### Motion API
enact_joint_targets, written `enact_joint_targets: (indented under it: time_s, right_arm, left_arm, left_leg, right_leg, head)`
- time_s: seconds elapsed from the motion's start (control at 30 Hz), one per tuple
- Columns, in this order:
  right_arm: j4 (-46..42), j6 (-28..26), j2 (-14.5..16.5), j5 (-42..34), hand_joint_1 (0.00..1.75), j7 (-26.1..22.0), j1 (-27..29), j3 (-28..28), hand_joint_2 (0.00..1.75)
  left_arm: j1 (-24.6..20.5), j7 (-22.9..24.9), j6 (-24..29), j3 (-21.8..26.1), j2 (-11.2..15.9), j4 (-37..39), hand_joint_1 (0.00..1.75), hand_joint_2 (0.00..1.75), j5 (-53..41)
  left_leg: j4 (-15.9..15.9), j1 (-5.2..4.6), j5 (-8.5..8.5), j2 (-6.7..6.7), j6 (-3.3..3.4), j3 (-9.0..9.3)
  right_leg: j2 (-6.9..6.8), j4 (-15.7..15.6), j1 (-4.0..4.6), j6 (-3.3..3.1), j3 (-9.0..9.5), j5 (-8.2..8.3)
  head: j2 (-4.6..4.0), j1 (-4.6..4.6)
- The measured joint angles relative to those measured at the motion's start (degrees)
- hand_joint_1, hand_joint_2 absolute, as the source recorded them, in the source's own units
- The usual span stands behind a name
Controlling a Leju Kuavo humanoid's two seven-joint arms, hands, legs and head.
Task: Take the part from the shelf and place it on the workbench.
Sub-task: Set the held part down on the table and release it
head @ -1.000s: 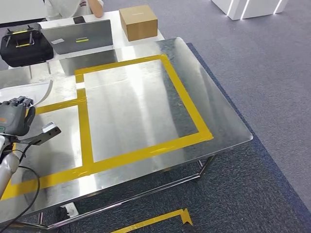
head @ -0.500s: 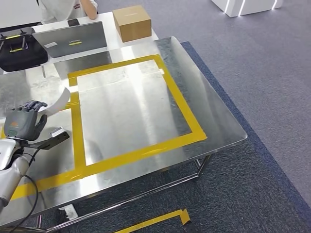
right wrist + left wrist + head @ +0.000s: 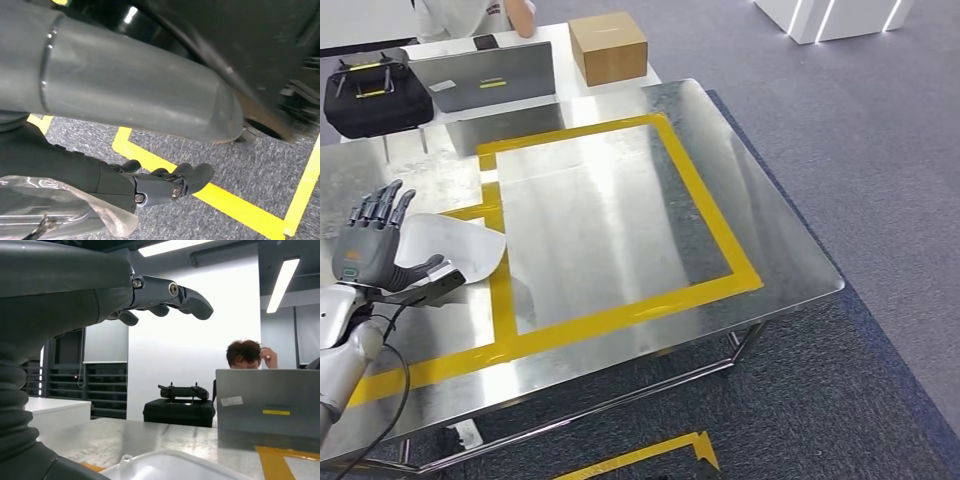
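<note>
Left hand (image 3: pixel 371 245) hovers over the workbench (image 3: pixel 622 230), fingers spread and straight, holding nothing; in the left wrist view the fingers (image 3: pixel 170 292) reach out level above the part (image 3: pixel 170 465), apart from it. The part (image 3: pixel 452 248) lies flat on the steel top just beside that hand, on the side toward the workbench's middle, its far edge overlapping the yellow tape (image 3: pixel 497 270) line of the small marked box. It looks like a thin white shell, plastic-like, rounded outline, slightly glossy, with a raised rim and a small tab at the edge seen in the wrist view. Exact shape is hard to tell, since the hand and its wrist bracket cover part of it.

Right hand (image 3: pixel 158 182) hangs low over grey carpet (image 3: pixel 226 155) with yellow floor tape (image 3: pixel 230 205); fingers loosely curved and apart, nothing in them. A crumpled clear film sits at that wrist.

Beyond the workbench's far edge: a grey laptop (image 3: pixel 490 75), a black case (image 3: pixel 369 90) with a controller on top, a cardboard box (image 3: pixel 608 45), and a person (image 3: pixel 249 355) seated behind the laptop with a hand at the head. A large taped rectangle marks the workbench's centre.
</note>
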Motion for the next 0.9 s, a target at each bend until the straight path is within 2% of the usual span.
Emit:
enact_joint_targets:
  time_s: [0.03,0.07,0.1,0.17,0.23,0.3,0.37,0.4,0.43,0.47,0.53,0.57,0.6,0.7,0.77,0.8,0.87,0.9]
  right_arm:
    - [0.0,0.0,0.0,0.0,0.00,0.0,-0.1,0.0,0.00]
    - [0.0,0.1,0.0,-0.1,0.00,0.0,-0.1,0.0,0.00]
    - [0.0,0.1,0.0,-0.1,0.00,0.0,-0.1,0.0,0.00]
    - [0.0,0.1,0.0,-0.2,0.00,0.0,0.0,0.0,0.00]
    - [0.0,0.1,0.0,-0.2,0.00,0.0,0.0,0.0,0.00]
    - [0.0,0.1,0.0,-0.2,0.00,-0.1,-0.1,0.0,0.00]
    - [0.0,0.1,-0.1,-0.2,0.00,-0.1,-0.1,0.0,0.00]
    - [0.0,0.1,-0.1,-0.2,0.00,-0.1,0.0,0.0,0.00]
    - [0.0,0.1,-0.1,-0.2,0.00,-0.1,0.0,0.0,0.00]
    - [0.0,0.1,-0.1,-0.2,0.00,-0.1,0.0,0.0,0.00]
    - [0.0,0.1,0.0,-0.2,0.00,-0.1,0.0,0.0,0.00]
    - [0.0,0.1,0.0,-0.2,0.00,-0.1,0.0,0.0,0.00]
    - [0.0,0.2,0.0,-0.2,0.00,-0.1,-0.1,0.0,0.00]
    - [0.0,0.2,0.0,-0.2,0.00,-0.1,0.0,0.0,0.00]
    - [0.0,0.2,0.0,-0.3,0.00,-0.1,0.0,0.0,0.00]
    - [0.0,0.2,0.0,-0.3,0.00,-0.2,0.0,0.0,0.00]
    - [0.0,0.2,0.0,-0.4,0.00,-0.3,0.1,0.0,0.00]
    - [0.0,0.2,0.0,-0.5,0.00,-0.4,0.3,0.0,0.00]
  left_arm:
    - [0.0,-0.1,0.1,0.0,0.0,0.0,0.00,0.00,0.0]
    - [0.0,-0.2,0.2,0.0,0.1,0.0,0.00,0.00,0.1]
    - [0.0,-0.2,0.2,0.0,0.1,0.0,0.00,0.00,0.1]
    - [0.0,-0.3,0.3,0.0,0.2,0.0,0.00,0.00,0.1]
    - [0.0,-0.4,0.4,0.0,0.4,0.0,0.00,0.00,0.1]
    - [0.0,-0.4,0.4,0.0,0.5,0.0,0.00,0.00,0.1]
    - [0.2,-0.4,0.4,0.0,0.6,0.0,0.00,0.00,0.1]
    - [0.4,-0.4,0.4,0.0,0.6,0.0,0.00,0.00,0.1]
    - [0.5,-0.4,0.4,0.0,0.6,0.1,0.00,0.00,0.1]
    - [0.6,-0.4,0.4,0.0,0.6,0.1,0.00,0.00,0.1]
    - [0.5,-0.4,0.5,0.0,0.6,0.1,0.00,0.00,0.1]
    - [0.4,-0.4,0.5,0.0,0.7,0.1,0.00,0.00,0.1]
    - [0.4,-0.4,0.5,0.0,0.7,0.1,0.00,0.00,0.1]
    - [0.4,-0.5,0.5,0.0,0.8,0.1,0.00,0.00,0.1]
    - [0.5,-1.4,0.8,0.1,0.8,-0.1,0.00,0.00,1.3]
    - [0.7,-2.1,1.1,0.2,0.7,-0.2,0.00,0.00,2.4]
    - [2.2,-4.1,1.4,0.8,0.6,-1.7,0.00,0.00,6.2]
    - [3.4,-5.0,1.4,1.2,0.6,-2.8,0.00,0.00,8.2]
  left_leg:
    - [0.1,-0.13,-0.07,-0.03,-0.16,-0.05]
    - [0.2,-0.20,-0.09,-0.05,-0.38,-0.13]
    - [0.2,-0.26,-0.06,-0.06,-0.64,-0.23]
    - [0.1,-0.22,0.07,-0.07,-1.20,-0.25]
    - [1.0,-0.10,-0.81,-0.04,-1.83,-0.57]
    - [6.0,0.02,-3.83,0.01,-2.43,-2.72]
    - [13.7,0.08,-7.14,0.02,-2.80,-6.15]
    - [16.2,0.08,-7.76,0.02,-2.87,-7.27]
    - [16.4,0.08,-7.16,0.02,-2.83,-7.39]
    - [14.3,0.07,-5.56,0.02,-2.70,-6.42]
    - [6.2,0.00,-1.53,0.03,-2.22,-2.56]
    - [2.8,-0.12,-0.42,0.01,-1.96,-0.97]
    - [0.6,-0.27,0.06,0.00,-1.73,-0.03]
    - [-0.4,-0.40,0.00,-0.02,-1.06,0.21]
    - [-0.8,-0.12,0.36,0.07,-0.38,0.41]
    - [-0.9,0.02,0.56,0.17,-0.09,0.48]
    - [-0.9,-0.02,0.71,0.36,0.17,0.38]
    - [-0.8,-0.05,0.74,0.45,0.20,0.33]
  right_leg:
    - [0.00,-4.1,0.06,-0.20,2.16,1.41]
    - [0.04,-6.6,0.12,-0.36,3.55,2.06]
    - [0.08,-7.7,0.22,-0.48,4.16,2.08]
    - [0.17,-7.9,0.31,-0.91,4.31,2.18]
    - [0.15,-8.2,0.14,-1.56,4.45,2.43]
    - [0.12,-8.4,-0.04,-2.02,4.58,2.56]
    - [0.10,-8.4,0.00,-2.15,4.59,2.52]
    - [0.10,-8.4,0.01,-2.16,4.60,2.51]
    - [0.11,-8.4,0.03,-2.16,4.63,2.50]
    - [0.12,-8.4,0.04,-2.15,4.70,2.50]
    - [0.16,-8.3,0.08,-2.06,4.85,2.45]
    - [0.19,-8.3,0.15,-1.91,4.79,2.44]
    - [0.20,-8.3,0.21,-1.70,4.68,2.46]
    - [0.15,-8.3,0.26,-0.85,4.35,2.46]
    - [0.09,-6.5,0.26,-0.24,3.46,1.05]
    - [0.07,-3.9,0.22,0.01,2.26,-0.58]
    - [0.02,3.7,0.11,0.37,-1.05,-4.50]
    - [0.01,6.8,0.05,0.49,-2.37,-5.69]
  head:
    - [0.00,-0.01]
    - [0.00,-0.02]
    - [0.00,-0.05]
    - [0.00,-0.07]
    - [0.00,-0.11]
    - [0.00,-0.25]
    - [0.00,-0.29]
    - [0.00,-0.29]
    - [0.00,-0.29]
    - [0.00,-0.29]
    - [0.00,-0.28]
    - [0.00,-0.27]
    - [0.00,-0.26]
    - [0.00,-0.22]
    - [0.00,-0.11]
    - [0.00,-0.04]
    - [0.00,0.09]
    - [0.00,0.09]
